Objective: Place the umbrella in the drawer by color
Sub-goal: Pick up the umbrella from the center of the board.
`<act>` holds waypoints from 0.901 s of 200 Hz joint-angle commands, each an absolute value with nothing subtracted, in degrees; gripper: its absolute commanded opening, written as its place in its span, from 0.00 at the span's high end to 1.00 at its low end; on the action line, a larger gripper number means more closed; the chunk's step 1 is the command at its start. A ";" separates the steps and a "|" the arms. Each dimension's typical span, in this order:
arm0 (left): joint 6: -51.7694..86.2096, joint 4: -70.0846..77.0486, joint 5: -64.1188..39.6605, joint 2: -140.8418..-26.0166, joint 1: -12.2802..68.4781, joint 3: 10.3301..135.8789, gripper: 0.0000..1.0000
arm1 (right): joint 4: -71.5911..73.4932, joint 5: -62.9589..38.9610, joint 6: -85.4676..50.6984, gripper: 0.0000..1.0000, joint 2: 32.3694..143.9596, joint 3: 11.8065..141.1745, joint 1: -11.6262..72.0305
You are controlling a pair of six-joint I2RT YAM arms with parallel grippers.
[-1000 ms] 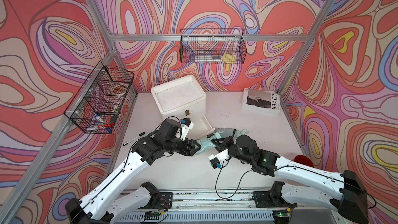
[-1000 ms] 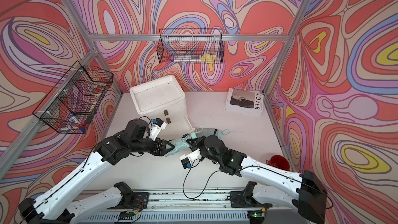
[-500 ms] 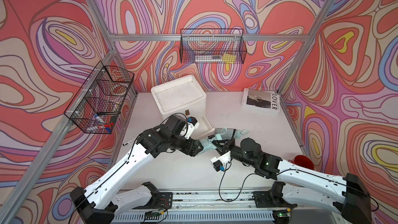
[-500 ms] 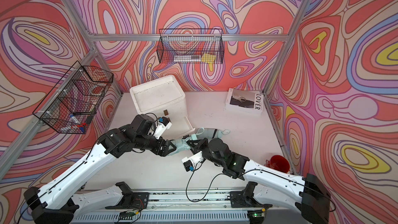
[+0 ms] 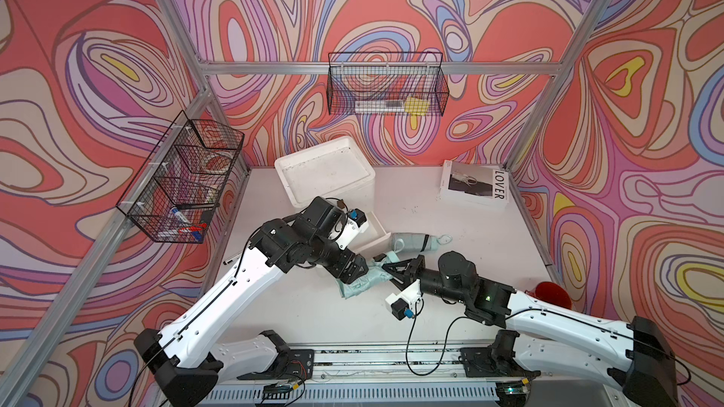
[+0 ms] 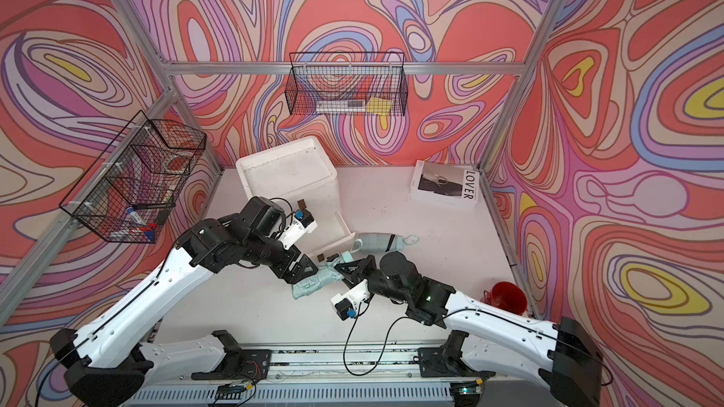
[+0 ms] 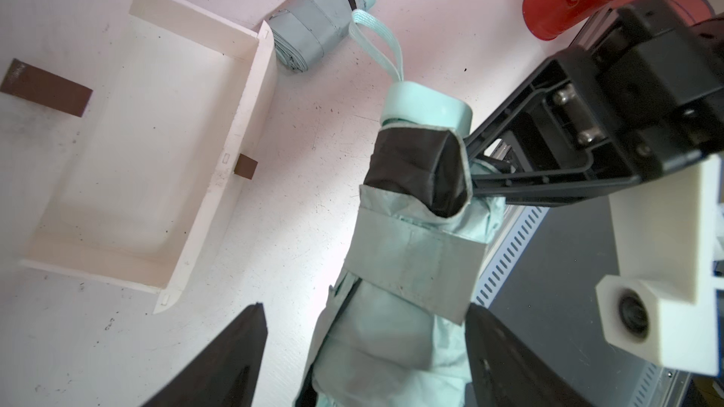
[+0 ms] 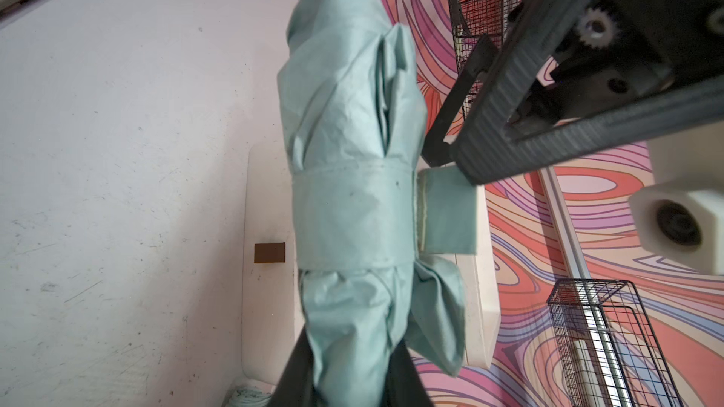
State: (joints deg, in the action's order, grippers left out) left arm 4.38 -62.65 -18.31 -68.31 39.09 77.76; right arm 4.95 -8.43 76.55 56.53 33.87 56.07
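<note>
Umbrella (image 7: 407,268) is not in the drawer (image 7: 250,119) yet. Right gripper (image 8: 348,350) squeezes it, left gripper (image 7: 364,307) stands apart around it. Empty drawer waits just beside them.

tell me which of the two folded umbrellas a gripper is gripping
The mint-green umbrella, clamped in the right gripper. The grey-blue umbrella lies untouched on the table beside the open drawer.

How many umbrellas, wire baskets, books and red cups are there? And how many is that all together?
Umbrellas: 2, the mint umbrella and the grey umbrella
Wire baskets: 2, the back basket and the side basket
Book: 1
Red cup: 1
Total: 6
</note>
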 commanded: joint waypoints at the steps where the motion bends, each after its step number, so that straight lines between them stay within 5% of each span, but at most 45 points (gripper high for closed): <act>1: 2.77 -64.45 -18.65 -68.71 39.29 77.86 0.14 | 7.13 -10.65 74.75 1.00 54.84 36.61 56.40; 58: 3.72 -60.95 -31.96 -70.75 39.29 72.64 0.03 | 12.37 -8.37 75.76 1.00 55.55 35.95 56.37; 107: 3.38 -61.85 -30.53 -72.64 39.38 72.52 0.35 | 14.15 -6.45 75.17 1.00 56.42 35.64 56.38; 116: 3.68 -62.14 -28.74 -72.77 39.38 73.62 0.37 | 13.44 -6.36 74.36 0.96 56.44 35.84 56.42; 131: 4.45 -61.51 -25.31 -72.34 39.38 75.32 0.60 | 13.05 -6.00 71.89 0.88 56.60 35.96 56.38; 153: 4.88 -59.64 -18.31 -71.93 39.38 77.95 0.79 | 13.01 -5.49 65.31 0.65 57.12 36.21 56.37; 180: 5.67 -54.87 -0.87 -72.39 39.38 79.80 0.76 | 14.46 -5.02 57.83 0.41 55.89 34.71 56.36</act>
